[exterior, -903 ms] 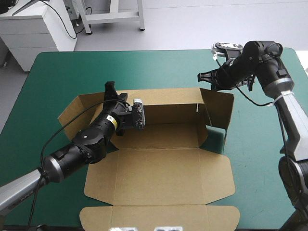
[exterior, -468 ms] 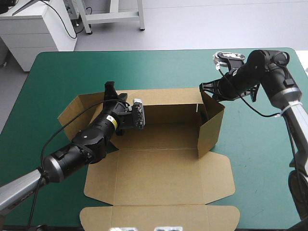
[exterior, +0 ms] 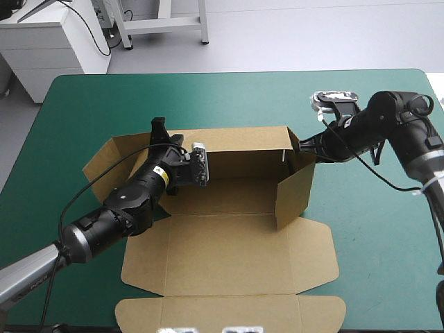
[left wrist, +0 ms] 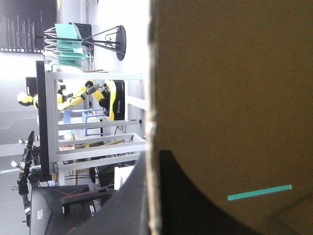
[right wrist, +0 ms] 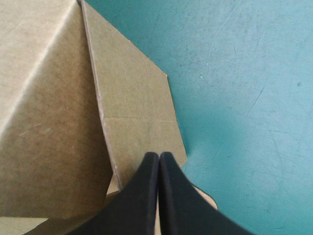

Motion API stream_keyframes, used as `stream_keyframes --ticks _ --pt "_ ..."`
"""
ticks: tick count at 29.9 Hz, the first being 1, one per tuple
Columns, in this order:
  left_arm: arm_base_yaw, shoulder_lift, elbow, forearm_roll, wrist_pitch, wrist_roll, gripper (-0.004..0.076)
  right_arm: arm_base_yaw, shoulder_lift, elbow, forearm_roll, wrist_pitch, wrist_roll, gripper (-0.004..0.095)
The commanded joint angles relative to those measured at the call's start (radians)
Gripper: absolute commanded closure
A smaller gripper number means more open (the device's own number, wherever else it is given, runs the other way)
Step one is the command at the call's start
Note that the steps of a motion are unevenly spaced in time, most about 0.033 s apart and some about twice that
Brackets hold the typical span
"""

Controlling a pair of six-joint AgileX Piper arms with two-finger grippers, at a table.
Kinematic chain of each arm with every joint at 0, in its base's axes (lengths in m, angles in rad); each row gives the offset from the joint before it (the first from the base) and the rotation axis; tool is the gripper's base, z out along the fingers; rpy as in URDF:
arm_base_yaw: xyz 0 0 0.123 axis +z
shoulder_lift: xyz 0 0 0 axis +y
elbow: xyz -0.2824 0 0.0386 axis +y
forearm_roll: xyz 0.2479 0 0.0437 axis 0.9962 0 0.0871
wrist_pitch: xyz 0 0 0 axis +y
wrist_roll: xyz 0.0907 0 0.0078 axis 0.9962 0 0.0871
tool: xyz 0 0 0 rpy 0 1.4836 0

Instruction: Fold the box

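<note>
The brown box (exterior: 236, 257) lies in the middle of the table with its back wall (exterior: 243, 163) raised. My left gripper (exterior: 159, 128) is shut on the top edge of that wall near its left end. In the left wrist view the board (left wrist: 234, 88) runs between the two black fingers (left wrist: 195, 196). The right end flap (exterior: 295, 194) stands upright, swung inward across the box's right end. My right gripper (exterior: 300, 146) is shut, with its tip against the flap's outer face. The right wrist view shows the pointed tip (right wrist: 159, 155) resting on the flap (right wrist: 132, 98).
The lid panel (exterior: 229, 309) lies flat toward the table's near edge, with small tabs at both sides. The left end flap (exterior: 111, 159) stands angled outward over the teal-green cover (exterior: 374, 229). The cover shows bare beside the right gripper (right wrist: 244, 98).
The right gripper has moved toward the near side and inward, pushing the right end flap from angled outward to inward across the box's end. The left arm has not moved.
</note>
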Motion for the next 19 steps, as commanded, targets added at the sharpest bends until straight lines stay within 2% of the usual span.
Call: stream_keyframes --ticks 1,7,15,19 --pt "-0.006 -0.023 -0.024 0.004 -0.005 -0.010 0.0732 0.000 -0.092 0.023 0.037 -0.089 -0.042 0.0926" --pt "-0.006 -0.002 -0.024 0.004 -0.019 -0.010 0.0732 0.000 -0.158 0.161 0.060 -0.219 -0.127 0.0928" --pt "-0.006 0.003 -0.024 0.006 -0.021 -0.010 0.0732 0.000 -0.222 0.344 0.208 -0.429 -0.302 0.0928" --pt "-0.006 0.003 -0.024 0.006 -0.024 -0.010 0.0732 0.000 -0.239 0.425 0.316 -0.510 -0.466 0.0928"
